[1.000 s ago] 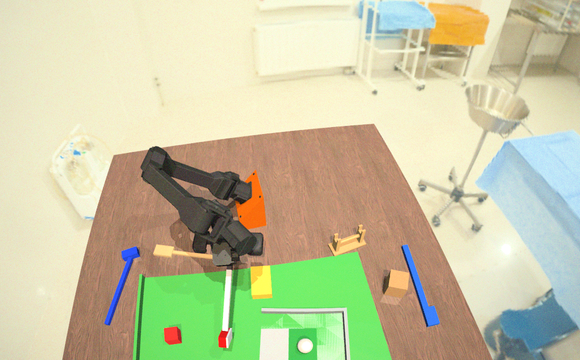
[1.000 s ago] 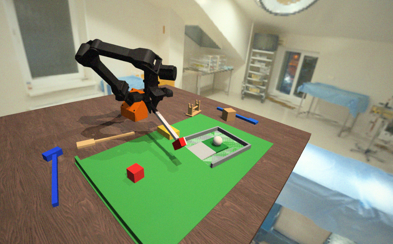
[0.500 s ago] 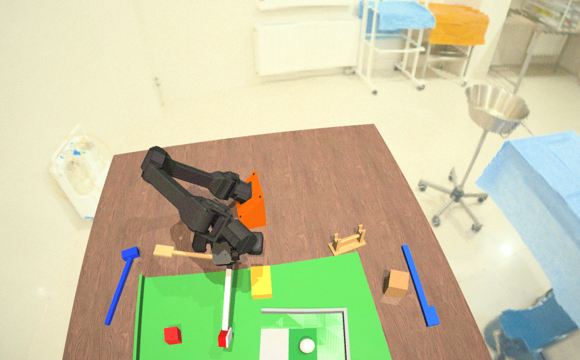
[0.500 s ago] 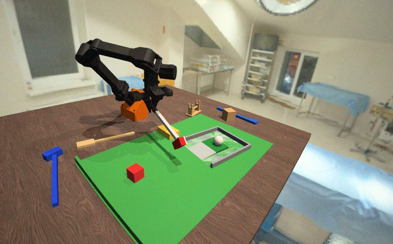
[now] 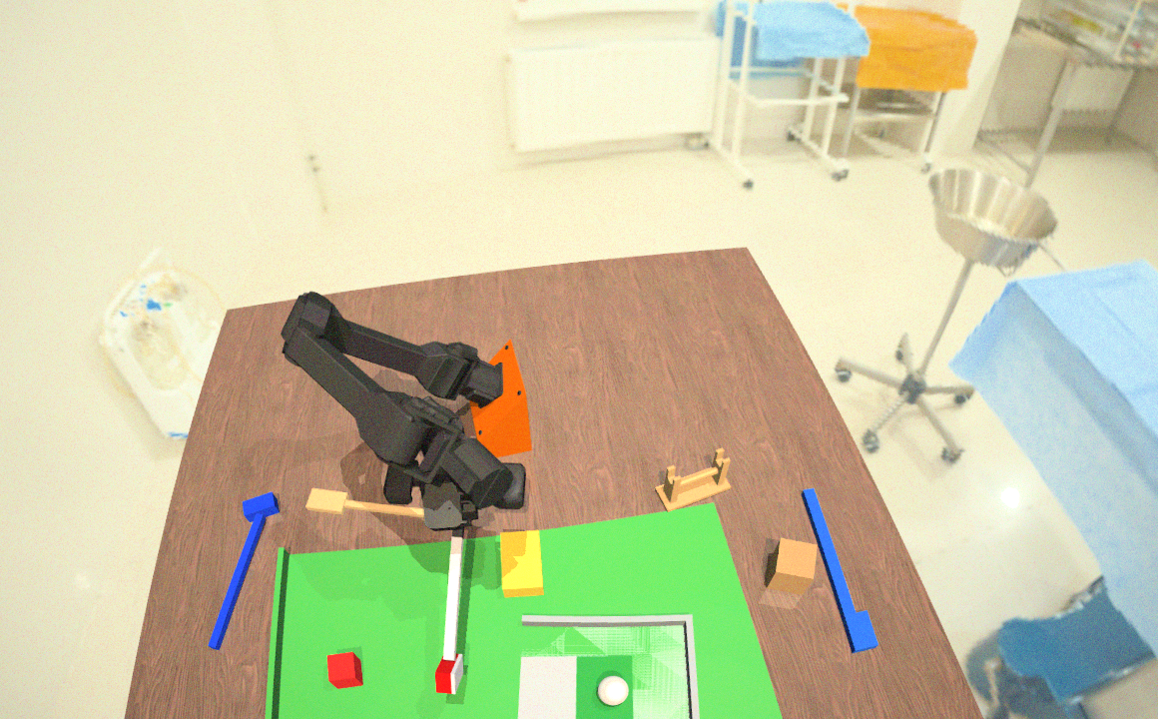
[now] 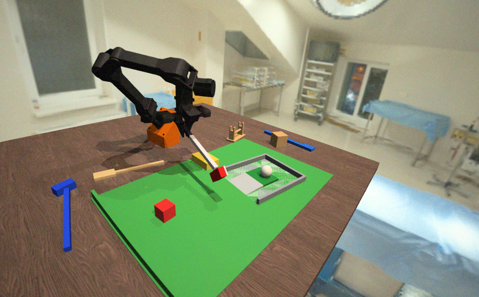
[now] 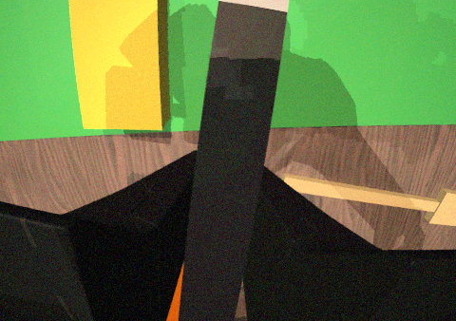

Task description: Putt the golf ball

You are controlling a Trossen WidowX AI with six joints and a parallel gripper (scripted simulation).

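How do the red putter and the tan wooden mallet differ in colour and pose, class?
The red putter has a white shaft and red-and-white head; the tan wooden mallet is tan throughout. The red putter slants down from the gripper, its head off the mat, while the tan wooden mallet lies on the table. Both have a long, straight shaft and a blocky head.
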